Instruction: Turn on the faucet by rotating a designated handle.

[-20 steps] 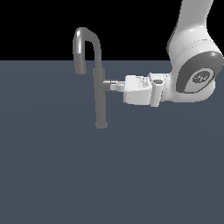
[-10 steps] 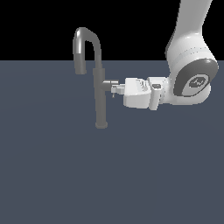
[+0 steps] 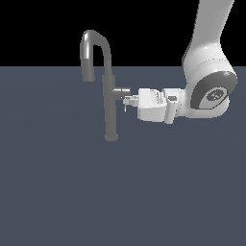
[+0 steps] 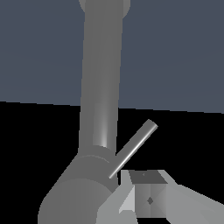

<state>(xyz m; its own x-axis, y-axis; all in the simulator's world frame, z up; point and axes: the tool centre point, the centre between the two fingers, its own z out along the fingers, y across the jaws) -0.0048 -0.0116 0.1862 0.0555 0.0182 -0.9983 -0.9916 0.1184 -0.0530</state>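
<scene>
In the exterior view there is one faucet point(image 3: 110, 96), one handle point(image 3: 121, 91) and one arm with one end effector point(image 3: 128, 101). The faucet stands upright on the dark grey worktop point(image 3: 120, 192), left of centre in the exterior view, its gooseneck hooking toward the exterior view's left and ending in a downward nozzle. The handle is a short stub jutting from the post toward the exterior view's right, about halfway up. The white arm reaches in horizontally from the exterior view's right, and the end effector's tip sits just beside the stub's end, slightly below it.

In the wrist view the faucet's post point(image 4: 103, 78) fills the middle, with the handle's stub point(image 4: 78, 192) large in the foreground. One thin pin-like lever point(image 4: 133, 148) slants away from the stub. One finger point(image 4: 146, 197) shows right beside the lever's base. Whether the end effector's fingers are apart or together cannot be told.
</scene>
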